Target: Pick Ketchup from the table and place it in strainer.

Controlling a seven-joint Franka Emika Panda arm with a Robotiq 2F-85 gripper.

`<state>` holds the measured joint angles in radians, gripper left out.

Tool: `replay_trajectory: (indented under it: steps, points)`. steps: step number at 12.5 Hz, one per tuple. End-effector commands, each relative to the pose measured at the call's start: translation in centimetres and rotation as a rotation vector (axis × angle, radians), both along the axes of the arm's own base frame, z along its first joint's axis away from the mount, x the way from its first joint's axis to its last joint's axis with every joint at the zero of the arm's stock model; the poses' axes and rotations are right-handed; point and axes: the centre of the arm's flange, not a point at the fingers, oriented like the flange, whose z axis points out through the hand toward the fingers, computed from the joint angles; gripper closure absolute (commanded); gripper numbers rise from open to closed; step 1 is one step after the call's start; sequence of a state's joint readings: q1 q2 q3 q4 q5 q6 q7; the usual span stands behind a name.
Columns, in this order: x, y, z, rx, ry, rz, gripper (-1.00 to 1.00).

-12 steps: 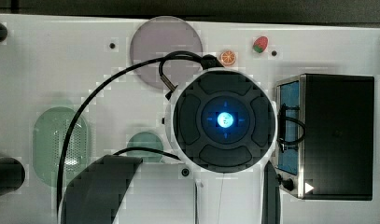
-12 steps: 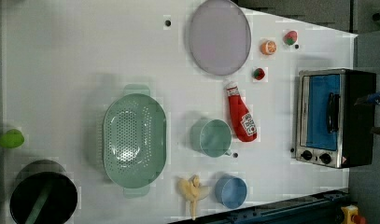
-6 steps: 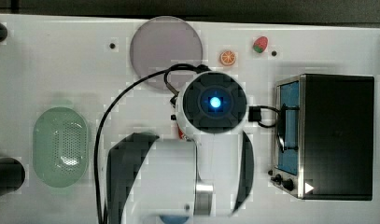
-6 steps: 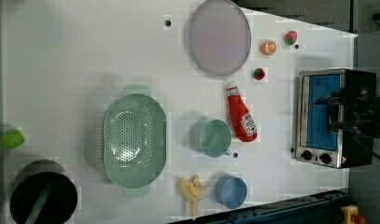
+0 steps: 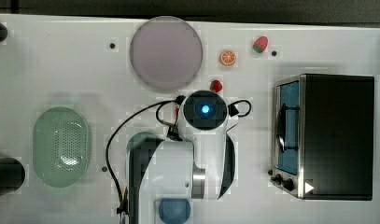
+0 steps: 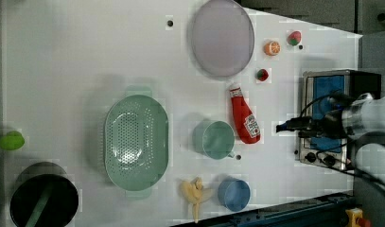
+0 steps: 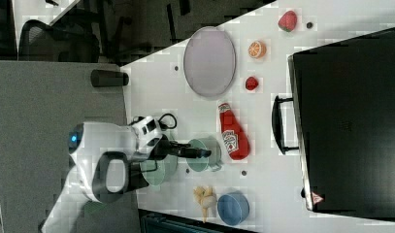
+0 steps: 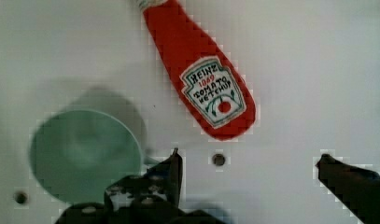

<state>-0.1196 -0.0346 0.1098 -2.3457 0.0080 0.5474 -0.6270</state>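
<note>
The Ketchup is a red bottle with a white label, lying flat on the white table between the green mug and the toaster oven. It also appears as the Ketchup and close up as the Ketchup. My gripper is open and holds nothing. The bottle's wide end lies just beyond the fingertips. In the left view the gripper hangs just to the right of the bottle. The pale green strainer sits apart at the left view's left, and as the strainer at the top view's left.
A green mug stands right beside the bottle. A blue cup and a banana toy lie near the front edge. A lilac plate, small toy fruits and a toaster oven are around it.
The arm has come in from the left view's right and reached toward the bottle, sinking lower in the top view. The gripper has stayed open.
</note>
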Motion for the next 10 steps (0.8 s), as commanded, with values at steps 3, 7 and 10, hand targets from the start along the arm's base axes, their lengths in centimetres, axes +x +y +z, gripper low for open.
replay_trajectory:
  steps: [3, 7, 10]
  points:
    - [0.2, 0.4, -3.1, 0.044, -0.14, 0.325, -1.0]
    - [0.4, 1.1, -8.8, 0.064, -0.093, 0.343, -1.0]
    - [1.1, 1.2, -12.1, 0.028, -0.144, 0.424, -1.0]
